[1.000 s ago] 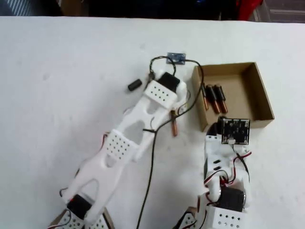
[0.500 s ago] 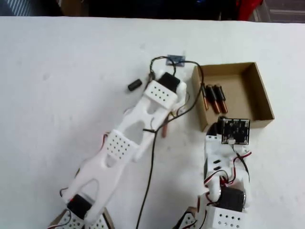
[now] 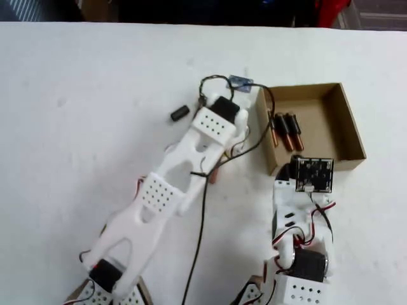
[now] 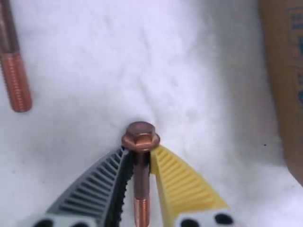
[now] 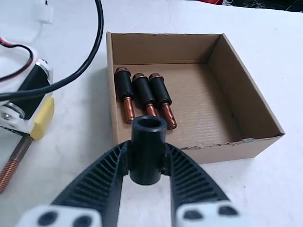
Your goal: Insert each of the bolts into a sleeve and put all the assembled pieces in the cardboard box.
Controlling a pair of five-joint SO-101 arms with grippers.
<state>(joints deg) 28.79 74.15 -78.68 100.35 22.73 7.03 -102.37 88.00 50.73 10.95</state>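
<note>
Saw left claw (image 4: 140,153) clamped on bolt (image 4: 140,142), grey and yellow fingers (image 4: 182,189) pinching the shank just under the hex head, threaded end pointing back toward the wrist. Placed that bolt low over desk (image 4: 199,71), about midway between left and right edges; could not tell whether touching the surface. Caught the yellow finger and the bolt's threaded end in right wrist view too, near the box's left wall, not touching. Spotted second bolt (image 4: 13,61) lying flat on desk, apart from the claw, with just shank and threaded tip in frame.

Found right claw (image 5: 147,152) closed around sleeve (image 5: 148,135), black, bore end facing the wrist camera, just short of the near wall of box (image 5: 236,109). Placed box toward desk's right edge, roughly midway between near and far edges, open side up. Counted three assembled pieces (image 5: 144,92) inside, side by side along the box's left wall, heads toward the far edge, bare threads toward the near edge.

Noted loose sleeve (image 3: 180,113) on its side on desk, on the far-left side of left arm (image 3: 172,171) tip, well apart from box. Traced black cable (image 3: 201,222) along left arm down to near edge. Saw right arm (image 3: 289,210) rising from near edge toward the right corner, wrist at box's near wall.
</note>
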